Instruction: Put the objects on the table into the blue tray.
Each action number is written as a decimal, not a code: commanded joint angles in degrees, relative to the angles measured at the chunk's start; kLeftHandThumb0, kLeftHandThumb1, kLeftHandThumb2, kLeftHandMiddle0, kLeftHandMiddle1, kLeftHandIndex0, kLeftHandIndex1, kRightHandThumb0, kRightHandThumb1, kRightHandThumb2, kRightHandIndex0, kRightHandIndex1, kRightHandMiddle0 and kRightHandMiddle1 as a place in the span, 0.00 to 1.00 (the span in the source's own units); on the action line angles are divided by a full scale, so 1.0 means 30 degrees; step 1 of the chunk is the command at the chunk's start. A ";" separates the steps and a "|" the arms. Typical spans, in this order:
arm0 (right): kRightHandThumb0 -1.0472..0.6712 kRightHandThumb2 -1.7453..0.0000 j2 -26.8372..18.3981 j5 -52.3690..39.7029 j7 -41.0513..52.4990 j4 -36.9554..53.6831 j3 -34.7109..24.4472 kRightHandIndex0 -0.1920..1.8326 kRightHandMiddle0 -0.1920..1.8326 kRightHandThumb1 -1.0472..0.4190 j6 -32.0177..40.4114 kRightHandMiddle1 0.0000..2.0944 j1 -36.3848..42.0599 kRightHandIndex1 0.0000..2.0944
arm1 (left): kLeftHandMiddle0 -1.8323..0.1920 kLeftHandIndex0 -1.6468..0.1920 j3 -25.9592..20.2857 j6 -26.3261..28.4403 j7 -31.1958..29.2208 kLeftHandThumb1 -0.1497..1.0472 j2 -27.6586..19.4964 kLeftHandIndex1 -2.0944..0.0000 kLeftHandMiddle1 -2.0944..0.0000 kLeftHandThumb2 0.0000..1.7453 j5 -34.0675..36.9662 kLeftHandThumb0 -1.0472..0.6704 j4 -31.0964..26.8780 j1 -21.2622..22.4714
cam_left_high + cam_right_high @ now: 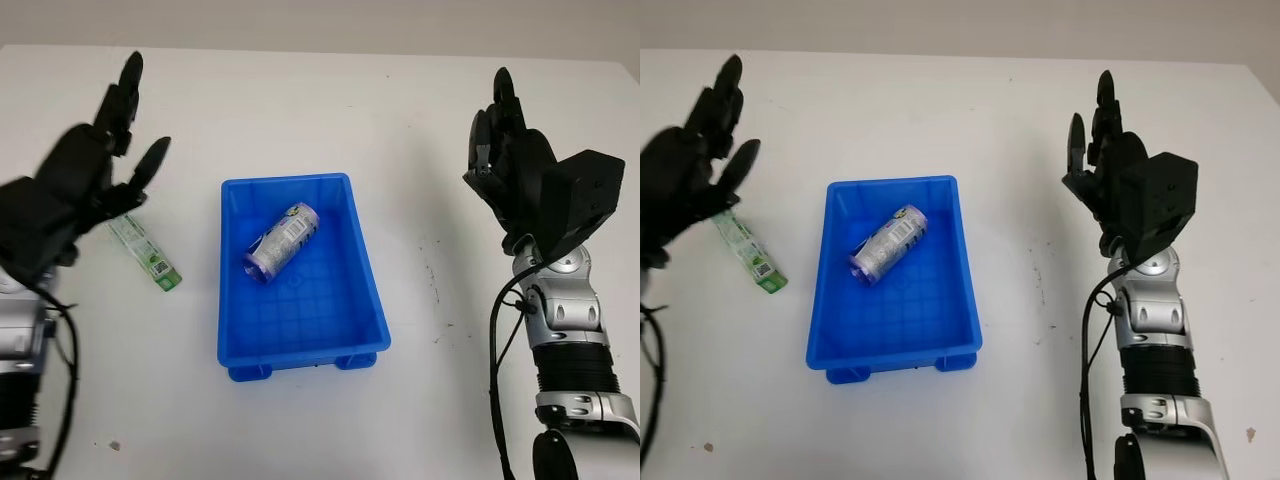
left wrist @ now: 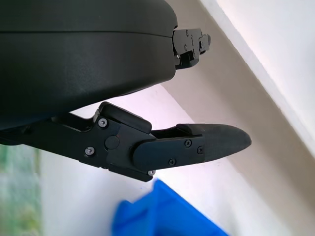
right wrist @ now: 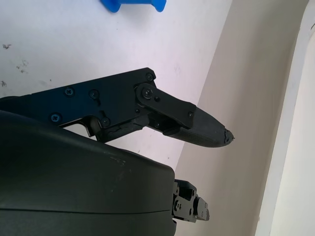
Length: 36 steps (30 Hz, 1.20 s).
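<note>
Our left hand (image 1: 85,190) holds nothing; its fingers (image 1: 150,163) are extended and uncurled, raised over the far end of the green packet (image 1: 148,252), which lies flat on the white table (image 1: 330,110) just left of the blue tray (image 1: 372,290) and apart from its wall. We judge the hand is lining up to take the packet, and most of what could go wrong starts there. The packet looks thin and flat, so our fingers may slide over it or push it along the table instead of getting under an edge; a push toward the right could jam it against the tray's left wall or shift the tray itself. If we close on only 1 end, the packet may droop or slip out during the carry and land on the table again. The palm also hides part of the packet from the head view, so our aim is less certain. Inside the tray, 1 can (image 1: 283,240) already lies on its side near the far end; a careless drop could set it rolling, though the walls should contain it. Our right hand (image 1: 510,150) is open too, raised well to the right of the tray, clear of all this.
</note>
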State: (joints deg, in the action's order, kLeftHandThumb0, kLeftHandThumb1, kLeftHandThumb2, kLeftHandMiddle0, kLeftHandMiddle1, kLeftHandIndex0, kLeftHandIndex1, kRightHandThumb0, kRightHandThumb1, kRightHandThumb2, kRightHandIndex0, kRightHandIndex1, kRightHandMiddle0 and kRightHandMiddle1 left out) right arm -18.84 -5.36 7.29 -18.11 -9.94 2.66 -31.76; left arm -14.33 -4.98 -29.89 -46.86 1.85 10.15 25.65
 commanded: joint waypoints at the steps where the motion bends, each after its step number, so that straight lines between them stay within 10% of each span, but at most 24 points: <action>1: 0.25 0.56 -0.0053 -0.0053 0.0081 0.0252 -0.0104 0.00 0.00 0.00 -0.0198 0.00 -0.0221 0.00 | 0.93 0.90 -0.0100 0.0360 -0.0723 0.99 -0.1072 0.97 0.97 0.08 -0.0029 0.16 0.0125 0.0434; 4: 0.25 0.56 -0.0074 -0.0074 0.0174 0.0253 -0.0124 0.00 0.00 0.00 -0.0125 0.00 -0.0236 0.00 | 0.93 0.90 0.0315 0.1246 -0.1263 0.91 -0.2758 0.97 0.97 0.03 -0.1248 0.15 -0.0125 0.0845; 18: 0.25 0.55 -0.0185 -0.0019 0.0392 -0.0109 -0.0068 0.00 0.00 0.00 0.0109 0.00 -0.0586 0.00 | 0.88 0.85 0.3812 -0.7962 -0.0805 0.82 -0.7896 0.97 0.97 0.03 -0.9445 0.39 0.1333 0.1434; 36: 0.27 0.54 0.0080 -0.0353 0.0360 0.0330 -0.0319 0.00 0.00 0.00 0.0232 0.00 -0.0125 0.00 | 0.87 0.84 0.8434 -1.3436 0.5778 0.87 -0.6646 0.97 0.97 0.03 -1.6816 0.34 0.5662 0.2968</action>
State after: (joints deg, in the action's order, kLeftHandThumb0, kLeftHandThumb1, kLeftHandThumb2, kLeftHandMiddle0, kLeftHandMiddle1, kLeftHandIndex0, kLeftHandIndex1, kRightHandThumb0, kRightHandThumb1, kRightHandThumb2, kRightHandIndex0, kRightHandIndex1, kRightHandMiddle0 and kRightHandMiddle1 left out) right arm -18.60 -5.83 8.29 -17.68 -10.21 3.40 -32.28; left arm 10.28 -44.74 -13.88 -67.17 -48.17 26.22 34.58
